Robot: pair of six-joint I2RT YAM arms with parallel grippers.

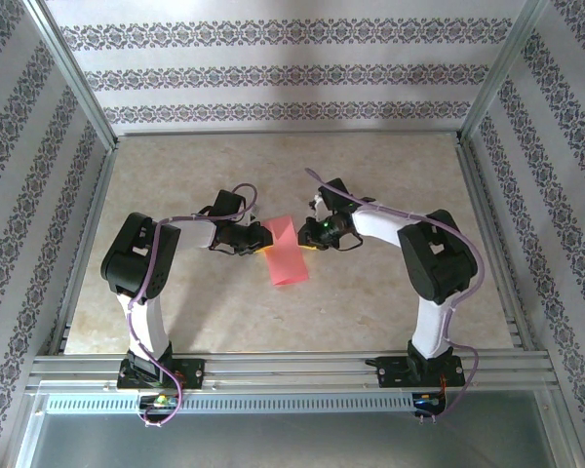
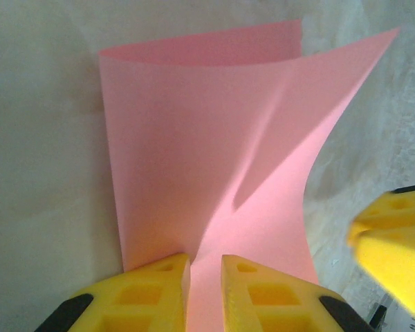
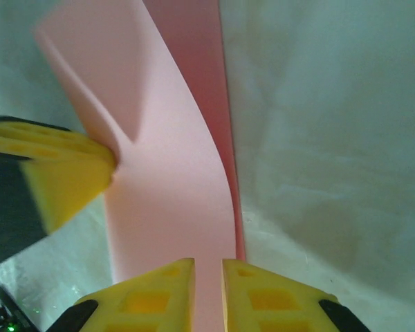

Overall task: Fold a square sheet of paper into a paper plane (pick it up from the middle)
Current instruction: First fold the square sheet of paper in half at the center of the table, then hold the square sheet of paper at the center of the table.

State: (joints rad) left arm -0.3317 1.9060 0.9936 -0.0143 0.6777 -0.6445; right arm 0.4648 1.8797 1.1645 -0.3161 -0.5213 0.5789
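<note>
From above, the pink sheet of paper [image 1: 286, 255] lies near the middle of the pale worktop [image 1: 370, 185], looking like a long rectangle that runs toward the near edge. The two arms reach in from either side. The left gripper [image 1: 257, 244] is about midway along the sheet's left side and the right gripper [image 1: 309, 237] is about midway along its right side, so the two almost face each other across it. From the left wrist, the left gripper [image 2: 205, 261] has its yellow fingers drawn close on the near edge of the sheet [image 2: 194, 138], pinching it. The paper rises away from the pinch in two layers, the upper one curling and carrying a sharp dent, with the worktop [image 2: 41, 138] behind. One blurred yellow finger [image 2: 394, 245] of the right gripper sits off to the right, just clear of the paper's curved edge. From the right wrist, the right gripper [image 3: 208, 266] has its fingers nearly together, and the sheet [image 3: 173, 173] shows in the narrow slot between them. I cannot tell whether they are clamped on it or standing just free. On the left, the left gripper [image 3: 107, 155] nips the paper's side, and a crease spreads from its tips.
</note>
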